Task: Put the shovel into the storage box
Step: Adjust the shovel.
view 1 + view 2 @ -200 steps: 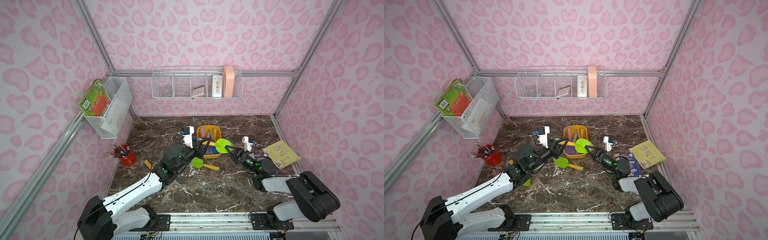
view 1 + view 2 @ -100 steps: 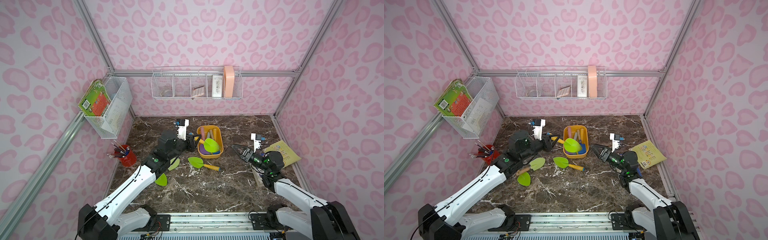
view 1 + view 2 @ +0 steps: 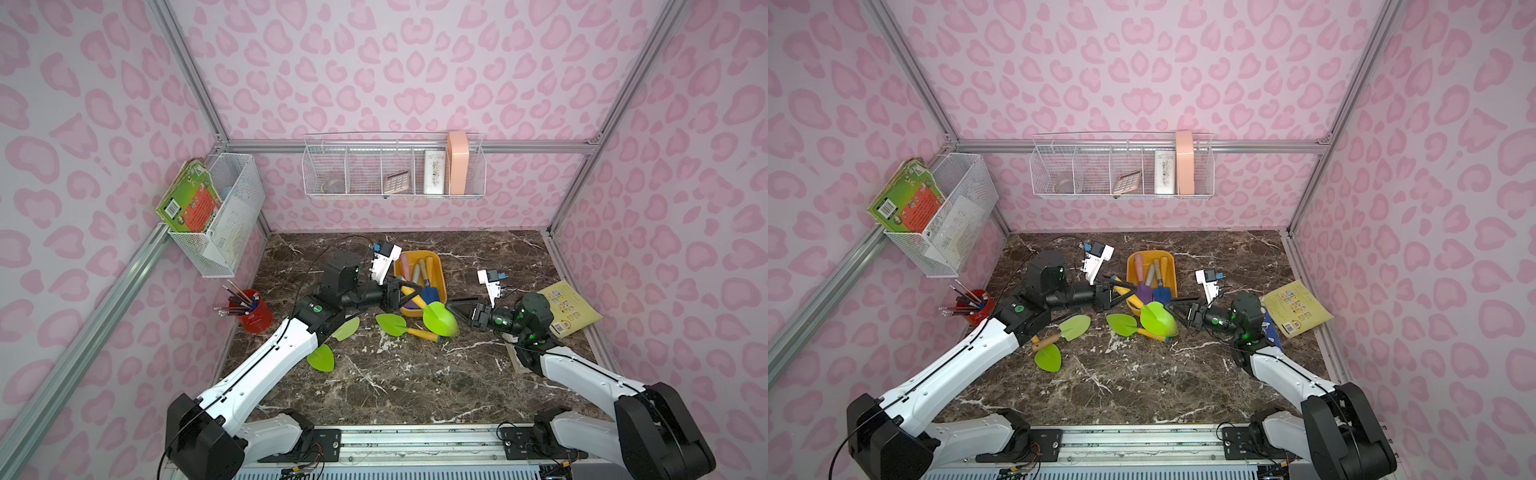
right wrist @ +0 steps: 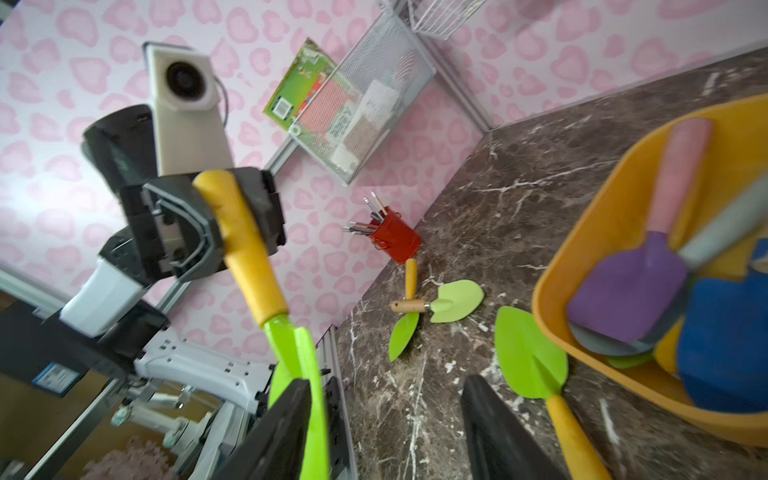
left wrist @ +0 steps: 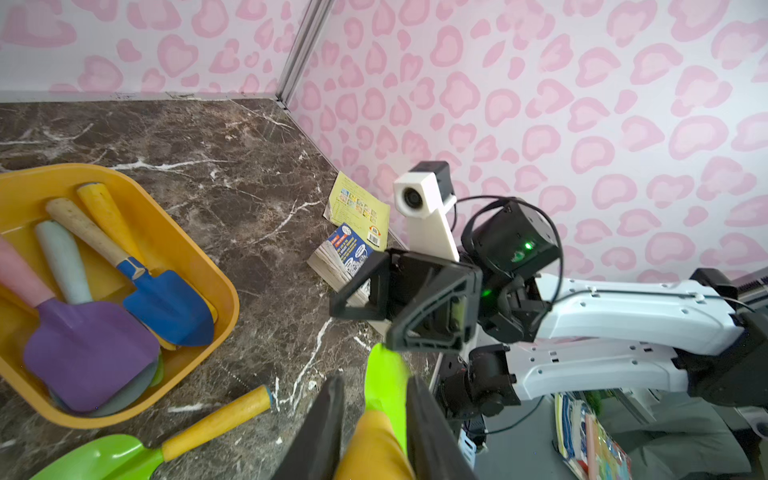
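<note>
Green shovel (image 3: 440, 318) was held near the box (image 3: 415, 254).
Judged light, stiff; handle (image 4: 245, 249) was clamped by left hand (image 3: 409, 294), right hand (image 3: 457, 311) was spread open.

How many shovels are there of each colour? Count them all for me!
Green shovels: 4, one in the left tool, three on the table
Purple shovel: 1
Blue shovel: 1
Grey shovel: 1
Yellow-handled shovel, blade hidden: 1
Total: 8 that show; the box may hide more.
</note>
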